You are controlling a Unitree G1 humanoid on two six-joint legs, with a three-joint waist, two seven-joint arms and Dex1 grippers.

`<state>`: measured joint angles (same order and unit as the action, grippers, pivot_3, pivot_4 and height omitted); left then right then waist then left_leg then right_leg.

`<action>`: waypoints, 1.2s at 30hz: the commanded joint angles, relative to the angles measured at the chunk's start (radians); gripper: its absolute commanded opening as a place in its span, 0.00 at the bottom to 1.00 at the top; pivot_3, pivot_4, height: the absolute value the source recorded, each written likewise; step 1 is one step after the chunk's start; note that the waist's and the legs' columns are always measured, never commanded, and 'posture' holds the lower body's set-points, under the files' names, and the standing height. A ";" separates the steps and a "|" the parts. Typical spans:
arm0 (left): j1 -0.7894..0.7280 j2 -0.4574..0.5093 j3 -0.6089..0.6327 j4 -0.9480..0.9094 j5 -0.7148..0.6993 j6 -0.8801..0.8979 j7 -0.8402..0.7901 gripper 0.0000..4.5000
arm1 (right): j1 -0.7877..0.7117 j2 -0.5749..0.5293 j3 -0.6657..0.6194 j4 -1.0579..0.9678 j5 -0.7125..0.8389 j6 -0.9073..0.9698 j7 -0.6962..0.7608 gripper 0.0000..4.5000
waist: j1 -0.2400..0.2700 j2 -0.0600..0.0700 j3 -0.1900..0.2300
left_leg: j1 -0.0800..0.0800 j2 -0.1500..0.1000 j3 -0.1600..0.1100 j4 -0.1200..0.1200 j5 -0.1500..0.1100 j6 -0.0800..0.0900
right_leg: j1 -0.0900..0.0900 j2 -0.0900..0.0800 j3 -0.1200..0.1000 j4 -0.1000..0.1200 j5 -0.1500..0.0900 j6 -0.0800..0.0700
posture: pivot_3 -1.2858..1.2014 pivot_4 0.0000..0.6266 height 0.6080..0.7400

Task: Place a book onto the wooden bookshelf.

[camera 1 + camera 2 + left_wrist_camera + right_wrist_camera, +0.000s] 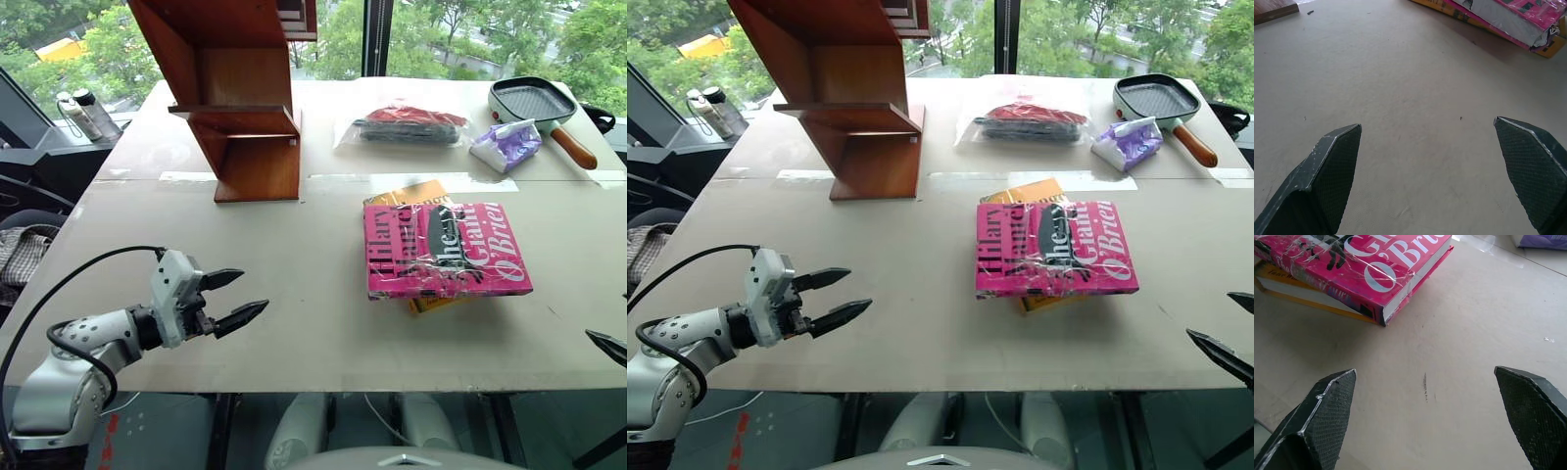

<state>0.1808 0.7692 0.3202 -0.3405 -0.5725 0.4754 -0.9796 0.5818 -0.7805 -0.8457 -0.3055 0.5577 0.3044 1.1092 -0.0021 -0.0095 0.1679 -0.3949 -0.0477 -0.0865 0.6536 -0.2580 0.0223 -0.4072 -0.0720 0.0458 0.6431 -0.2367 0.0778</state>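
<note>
**Both pincers spread and empty, book lying between them**

Left gripper [237,297] is hanging over the near left part of the table [294,323] with its two black fingers spread wide and nothing between them. From the head views you are seeing the book [446,251] lying flat well to the right of that gripper and a little farther from you, resting on top of a yellow-orange book [416,194] that is peeking out at its far and near edges. Its long axis is running across the table, side to side, spine toward the near side. The wooden bookshelf [245,108] is standing beyond and to the left of the book, well apart from it.

Right gripper [1227,333] is showing at the near right edge, its fingers also parted and holding nothing. Judging from these views, it is sitting nearer the book's right end than the left gripper is to the left end.

Through the left wrist view you are looking along wide-open fingers at bare table, with the book's corner at the far edge, off to the side of the line the fingers are pointing along.

Through the right wrist view the fingers are likewise wide apart, and the book's near corner is lying just ahead, its page edge facing the gripper. You are probably best placed to start the pick with the right arm.
</note>
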 commanded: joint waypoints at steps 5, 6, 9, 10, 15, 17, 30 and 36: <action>-0.143 -0.007 -0.007 -0.060 -0.129 0.056 -0.012 0.99 | -0.182 -0.023 0.048 -0.094 0.025 0.120 -0.207 1.00 | -0.001 0.001 0.000 | 0.000 0.000 0.001 0.001 0.000 0.000 | 0.000 0.001 0.000 0.000 0.001 -0.001 | 0.52 0.24 1.00; -0.154 -0.007 -0.011 -0.061 -0.138 0.059 -0.017 0.99 | -0.201 -0.038 0.064 -0.116 0.042 0.183 -0.235 1.00 | -0.001 0.001 -0.001 | 0.000 0.000 0.001 0.001 0.000 0.000 | 0.000 0.001 0.000 0.000 0.001 -0.001 | 0.52 0.24 1.00; -0.162 0.000 -0.022 -0.084 -0.158 0.042 -0.059 1.00 | -0.277 -0.083 0.115 -0.147 0.070 0.327 -0.317 0.82 | -0.007 0.001 -0.001 | 0.000 0.000 0.000 0.000 0.000 0.000 | 0.000 0.001 -0.001 0.000 0.003 0.002 | 0.52 0.24 1.00; -0.156 0.007 -0.026 -0.096 -0.161 0.033 -0.082 1.00 | -0.305 -0.098 0.138 -0.153 0.070 0.372 -0.349 0.72 | -0.008 0.001 -0.001 | 0.000 0.000 0.000 0.000 0.000 0.000 | 0.000 0.001 -0.001 0.000 0.003 0.002 | 0.52 0.24 1.00; -0.146 0.019 -0.040 -0.135 -0.164 -0.004 -0.149 1.00 | -0.458 -0.173 0.335 -0.175 0.025 0.521 -0.451 0.20 | -0.008 0.001 -0.001 | -0.001 0.000 0.000 0.000 0.000 0.000 | -0.001 0.001 -0.001 -0.001 0.003 0.002 | 0.52 0.24 1.00; -0.145 0.020 -0.044 -0.148 -0.163 -0.008 -0.152 1.00 | -0.532 -0.184 0.414 -0.156 -0.002 0.565 -0.494 0.01 | -0.009 0.001 -0.001 | -0.001 0.000 0.000 0.000 0.000 0.000 | -0.001 0.001 -0.002 -0.001 0.003 0.002 | 0.52 0.24 1.00; -0.053 0.017 -0.029 -0.247 -0.184 -0.004 -0.135 1.00 | -0.674 -0.214 0.621 -0.111 -0.102 0.624 -0.490 0.01 | -0.011 0.001 -0.001 | -0.002 -0.001 0.000 0.000 0.000 0.000 | -0.001 0.001 -0.002 -0.001 0.003 0.002 | 0.52 0.24 1.00; -0.012 0.010 -0.046 -0.267 -0.174 -0.014 -0.115 1.00 | -0.742 -0.158 0.695 -0.145 -0.100 0.683 -0.521 0.01 | -0.010 0.001 -0.001 | -0.002 0.000 -0.001 0.000 0.000 0.000 | -0.001 0.001 -0.002 -0.001 0.003 0.002 | 0.52 0.24 1.00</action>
<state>0.1618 0.7798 0.2654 -0.5727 -0.7381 0.4783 -1.1028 -0.1322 -0.9485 -0.1543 -0.4151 0.4535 0.9663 0.6039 -0.0122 -0.0081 0.1673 -0.3967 -0.0480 -0.0872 0.6533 -0.2580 0.0225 -0.4084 -0.0707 0.0432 0.6426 -0.2335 0.0800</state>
